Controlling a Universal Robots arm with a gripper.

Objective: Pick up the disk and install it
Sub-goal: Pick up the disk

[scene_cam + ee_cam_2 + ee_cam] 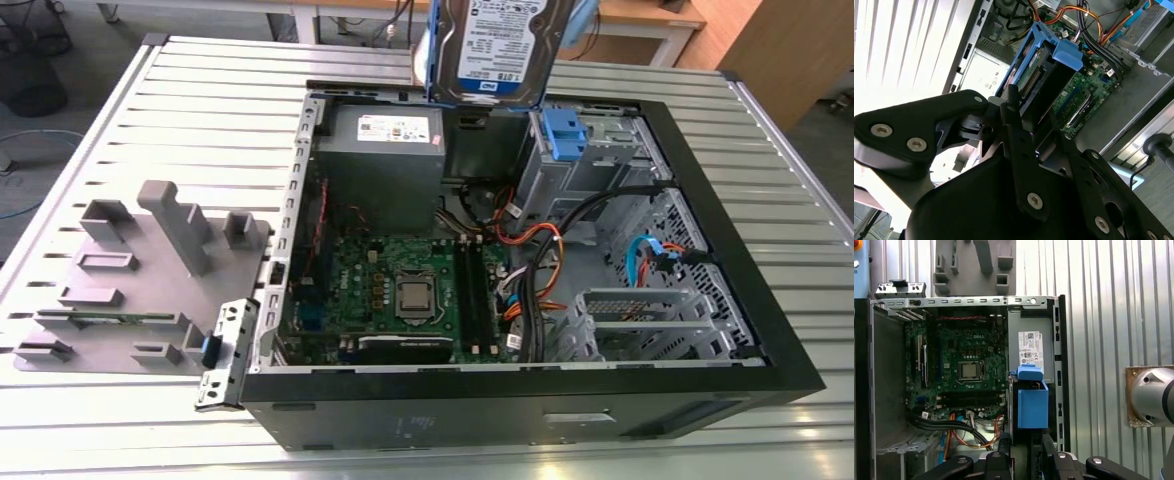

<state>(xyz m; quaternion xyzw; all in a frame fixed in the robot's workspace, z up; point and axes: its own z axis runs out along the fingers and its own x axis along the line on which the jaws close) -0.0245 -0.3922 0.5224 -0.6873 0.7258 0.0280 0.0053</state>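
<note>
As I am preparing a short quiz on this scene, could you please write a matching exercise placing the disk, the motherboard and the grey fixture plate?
Things:
1. disk
2. motherboard
3. grey fixture plate

Places:
A. on the slatted table beside the case
B. flat on the case floor
C. held in the gripper above the case

Pairs: 1-C, 2-B, 3-A

The case (534, 420) lies open on the worktop (200, 90), with a jig (134, 280) beside it at the exterior view's left. Inside, the power supply (380, 150) sits behind the board (400, 290); cables (534, 260) and a drive cage (594, 150) lie toward that view's right. The disk (505, 50), in the tool (1031, 112), hangs above the case's far edge.
</note>
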